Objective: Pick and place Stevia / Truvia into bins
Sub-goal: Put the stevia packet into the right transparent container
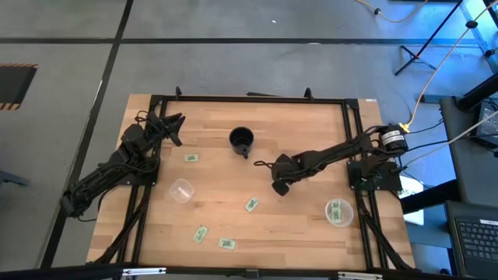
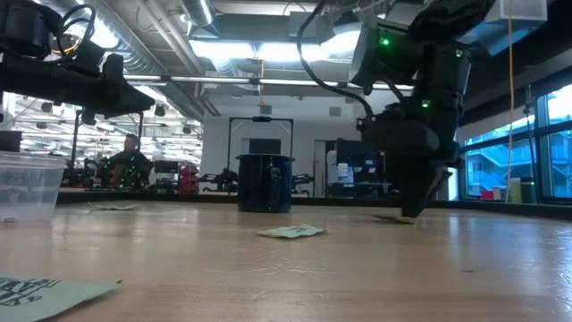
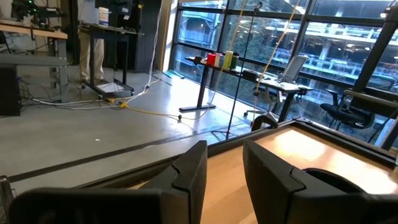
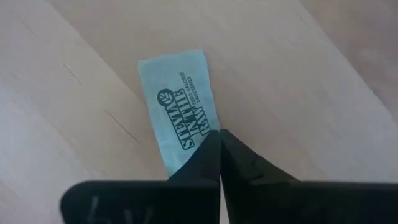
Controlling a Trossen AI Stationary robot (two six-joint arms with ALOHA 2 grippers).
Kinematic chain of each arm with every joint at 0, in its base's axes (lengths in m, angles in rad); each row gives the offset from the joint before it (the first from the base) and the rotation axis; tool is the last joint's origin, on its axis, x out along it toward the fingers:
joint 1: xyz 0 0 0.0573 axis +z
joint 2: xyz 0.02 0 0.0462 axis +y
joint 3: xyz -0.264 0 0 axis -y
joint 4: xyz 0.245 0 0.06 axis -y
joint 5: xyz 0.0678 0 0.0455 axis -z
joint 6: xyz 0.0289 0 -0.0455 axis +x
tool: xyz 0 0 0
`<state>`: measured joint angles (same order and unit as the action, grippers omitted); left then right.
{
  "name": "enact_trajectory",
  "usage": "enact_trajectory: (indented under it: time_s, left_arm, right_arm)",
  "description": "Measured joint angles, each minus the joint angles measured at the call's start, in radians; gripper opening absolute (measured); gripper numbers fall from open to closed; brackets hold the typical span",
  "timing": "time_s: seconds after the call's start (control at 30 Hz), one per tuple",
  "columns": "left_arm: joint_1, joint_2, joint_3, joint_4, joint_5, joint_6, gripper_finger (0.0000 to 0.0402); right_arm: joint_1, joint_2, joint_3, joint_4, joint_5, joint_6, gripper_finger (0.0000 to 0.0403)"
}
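My right gripper [image 1: 278, 189] reaches to the table's middle, pointing down, and is shut on a pale green Stevia sachet [image 4: 180, 99] that lies flat on the wood. The gripper hides this sachet in the high view. Several more sachets lie flat: one [image 1: 191, 158] toward the left, one [image 1: 250, 204] mid-table, two [image 1: 201, 233] [image 1: 226, 243] near the near edge. The left clear cup [image 1: 180, 190] shows nothing inside. The right clear cup [image 1: 338, 211] holds green sachets. My left gripper [image 1: 177, 120] is open, raised over the far left corner. My right gripper [image 4: 219, 132] comes from above, pointing down, with its shut fingertips [image 4: 208, 152] meeting on one long edge of the sachet [image 4: 186, 146], near a corner. The fingers lie along its length and cover that corner. The rest of the sachet lies flat on the table.
A black mug [image 1: 242, 140] with a handle stands far of centre, just left of and beyond the right gripper. Bare wood [image 1: 303, 233] lies between the right gripper and the right cup. A black frame [image 1: 249, 99] runs along the table's far and side edges.
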<state>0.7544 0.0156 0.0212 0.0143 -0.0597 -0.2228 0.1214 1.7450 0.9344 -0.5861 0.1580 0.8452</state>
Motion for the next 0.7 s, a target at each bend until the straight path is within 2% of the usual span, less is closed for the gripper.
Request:
enact_trajectory:
  time_s: [0.27, 0.5, 0.7]
  left_arm:
    - [0.000, 0.000, 0.000, -0.010, -0.003, 0.000, 0.0100]
    - [0.000, 0.000, 0.000, -0.017, -0.025, 0.000, 0.0100]
    - [0.000, 0.000, 0.000, -0.018, -0.027, 0.000, 0.0100]
  right_arm:
    - [0.012, -0.084, 0.022, -0.127, 0.055, 0.013, 0.0001]
    - [0.014, -0.141, 0.024, -0.121, 0.067, 0.008, 0.0000]
    - [0.014, -0.119, 0.025, -0.045, 0.051, -0.015, 0.0019]
